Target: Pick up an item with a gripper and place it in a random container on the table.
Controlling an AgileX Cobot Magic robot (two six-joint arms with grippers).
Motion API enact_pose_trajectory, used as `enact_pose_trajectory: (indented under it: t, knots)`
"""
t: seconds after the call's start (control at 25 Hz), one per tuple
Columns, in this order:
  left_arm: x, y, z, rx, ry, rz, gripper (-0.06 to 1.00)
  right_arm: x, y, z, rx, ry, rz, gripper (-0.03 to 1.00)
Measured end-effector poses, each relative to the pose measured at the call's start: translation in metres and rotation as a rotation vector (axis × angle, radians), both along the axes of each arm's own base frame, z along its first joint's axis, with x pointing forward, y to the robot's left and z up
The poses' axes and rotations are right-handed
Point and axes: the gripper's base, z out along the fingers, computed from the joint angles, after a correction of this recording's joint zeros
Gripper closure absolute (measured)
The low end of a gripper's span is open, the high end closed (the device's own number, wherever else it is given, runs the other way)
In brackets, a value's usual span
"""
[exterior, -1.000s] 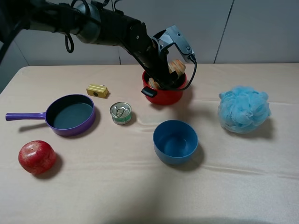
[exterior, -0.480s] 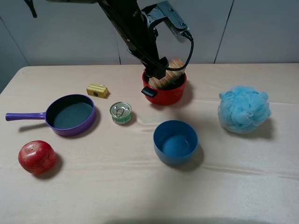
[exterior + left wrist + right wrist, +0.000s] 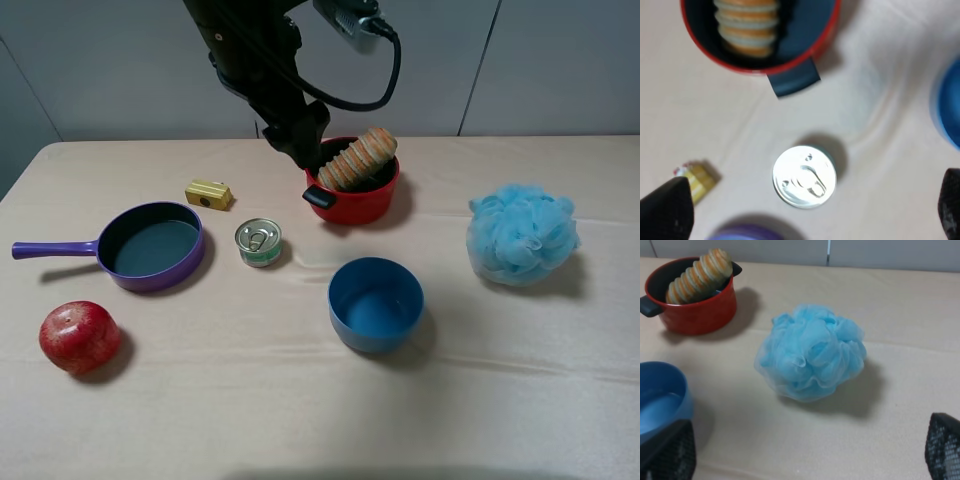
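Observation:
The ribbed tan and orange bread loaf [image 3: 357, 158] lies slanted in the red pot [image 3: 350, 205], one end resting on the pot's rim. My left gripper [image 3: 303, 140] hangs above the pot's left rim, open and empty, clear of the loaf. In the left wrist view the loaf [image 3: 746, 25] sits in the pot [image 3: 790, 62] and my gripper [image 3: 807, 210] has its fingertips [image 3: 665, 210] spread wide. My right gripper [image 3: 805, 452] is open and empty, and the right wrist view shows the loaf [image 3: 697, 276] in the pot [image 3: 695, 315]. The right arm is out of the exterior view.
On the beige table [image 3: 300, 400] stand a blue bowl [image 3: 376, 303], a tin can [image 3: 259, 242], a purple long-handled pan [image 3: 150, 245], a red apple [image 3: 79, 336], a small yellow block [image 3: 208, 193] and a blue bath sponge [image 3: 521, 233].
My left gripper has let go of the loaf and risen up and to the left, away from the pot. The loaf now rests in the pot on its own.

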Motion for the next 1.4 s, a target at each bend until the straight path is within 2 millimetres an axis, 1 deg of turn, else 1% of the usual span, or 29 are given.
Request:
enact_pose_trajectory:
  t: [0.2, 0.48, 0.84, 1.0, 1.16, 1.32, 1.4]
  knots:
    - [-0.031, 0.025, 0.001, -0.006, 0.006, 0.017, -0.05, 0.0, 0.0, 0.0, 0.0, 0.0, 0.0, 0.27]
    - [-0.083, 0.067, 0.002, -0.017, 0.04, 0.093, -0.05, 0.0, 0.0, 0.0, 0.0, 0.0, 0.0, 0.27]
    - [-0.145, 0.117, 0.003, -0.099, 0.05, 0.213, -0.05, 0.0, 0.0, 0.0, 0.0, 0.0, 0.0, 0.27]
    - [-0.175, 0.134, -0.006, -0.158, 0.104, 0.233, -0.05, 0.0, 0.0, 0.0, 0.0, 0.0, 0.0, 0.27]
    - [-0.2, 0.15, -0.024, -0.17, 0.156, 0.242, -0.05, 0.0, 0.0, 0.0, 0.0, 0.0, 0.0, 0.27]
    - [-0.218, 0.164, -0.04, -0.158, 0.173, 0.244, -0.05, 0.0, 0.0, 0.0, 0.0, 0.0, 0.0, 0.27]
    - [-0.228, 0.172, -0.043, -0.168, 0.164, 0.241, -0.05, 0.0, 0.0, 0.0, 0.0, 0.0, 0.0, 0.27]
